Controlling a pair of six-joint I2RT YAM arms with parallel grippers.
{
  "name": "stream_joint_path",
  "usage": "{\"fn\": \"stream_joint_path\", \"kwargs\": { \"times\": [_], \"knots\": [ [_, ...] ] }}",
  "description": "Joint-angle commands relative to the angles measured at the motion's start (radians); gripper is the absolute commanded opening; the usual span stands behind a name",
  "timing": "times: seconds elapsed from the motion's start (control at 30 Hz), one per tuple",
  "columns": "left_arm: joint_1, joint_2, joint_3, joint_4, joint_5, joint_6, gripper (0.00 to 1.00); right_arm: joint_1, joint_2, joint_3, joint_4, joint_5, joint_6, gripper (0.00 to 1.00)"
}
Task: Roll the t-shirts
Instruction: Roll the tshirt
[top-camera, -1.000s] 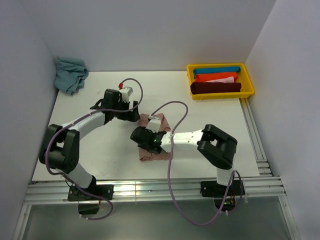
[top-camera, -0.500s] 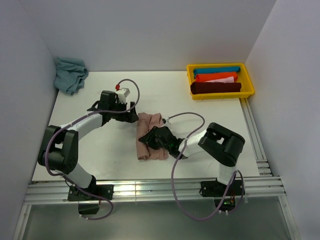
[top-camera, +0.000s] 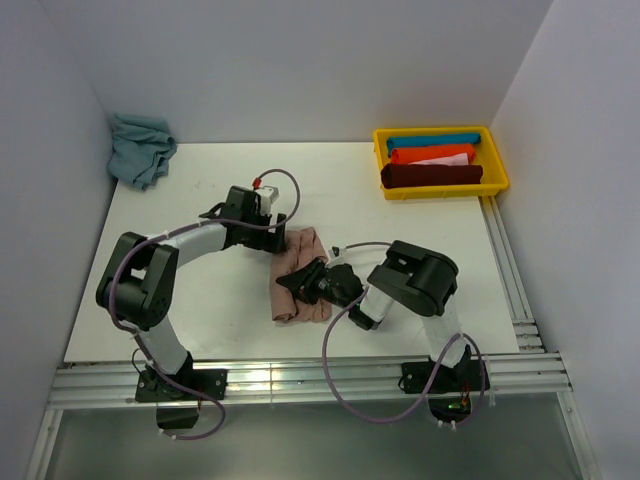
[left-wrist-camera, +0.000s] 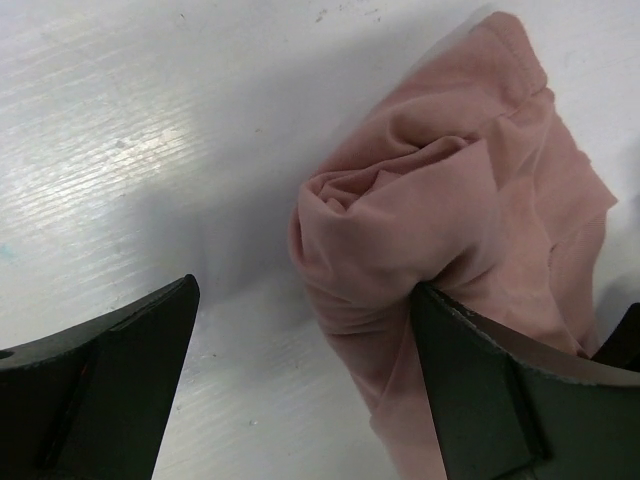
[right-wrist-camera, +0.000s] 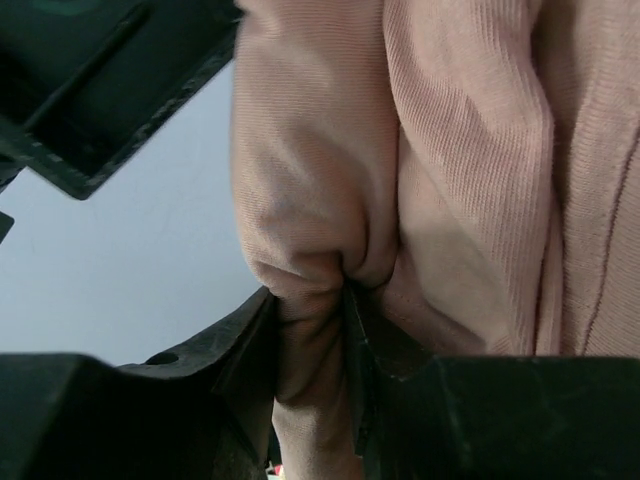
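My R claw (right-wrist-camera: 312, 300) is clenched on a fold of the pink tee (left-wrist-camera: 450, 190), mid tabletop (top-camera: 430, 240), L claw (left-wrist-camera: 302, 290) wide open astride the tee's bunched end.

A white surface (top-camera: 420, 230) stands boxed in by plain pale walls: a back wall (top-camera: 300, 70), a left wall (top-camera: 40, 220) and a right wall (top-camera: 585, 150). Aluminium rails (top-camera: 300, 380) line its near edge, catching soft, even light.

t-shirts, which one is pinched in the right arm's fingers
The dusty pink t-shirt mid-table, a fold pinched between the right fingers. The teal, orange and dark red ones lie rolled in the yellow bin; the blue-grey one is crumpled far left.
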Motion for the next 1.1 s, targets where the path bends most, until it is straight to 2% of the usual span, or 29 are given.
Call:
{"fn": "stream_joint_path", "kwargs": {
  "times": [0.0, 0.23, 0.5, 0.53, 0.63, 0.83, 1.07],
  "knots": [
    [-0.028, 0.057, 0.039, -0.055, -0.123, 0.029, 0.93, 0.018, -0.044, 0.004, -0.224, -0.028, -0.042, 0.40],
    [-0.041, 0.073, 0.045, -0.058, -0.151, 0.034, 0.93, 0.041, -0.204, 0.157, -0.905, 0.171, -0.172, 0.53],
    [-0.045, 0.073, 0.043, -0.057, -0.152, 0.034, 0.93, 0.108, -0.311, 0.340, -1.304, 0.393, -0.215, 0.57],
    [-0.044, 0.073, 0.042, -0.057, -0.152, 0.034, 0.93, 0.117, -0.319, 0.366, -1.396, 0.448, -0.220, 0.57],
    [-0.045, 0.074, 0.045, -0.058, -0.149, 0.034, 0.93, 0.163, -0.324, 0.516, -1.574, 0.551, -0.229, 0.58],
    [-0.048, 0.074, 0.045, -0.058, -0.143, 0.037, 0.93, 0.235, -0.255, 0.771, -1.821, 0.680, -0.269, 0.58],
    [-0.048, 0.076, 0.048, -0.063, -0.137, 0.040, 0.93, 0.242, -0.100, 0.917, -1.839, 0.684, -0.361, 0.57]
  ]
}}
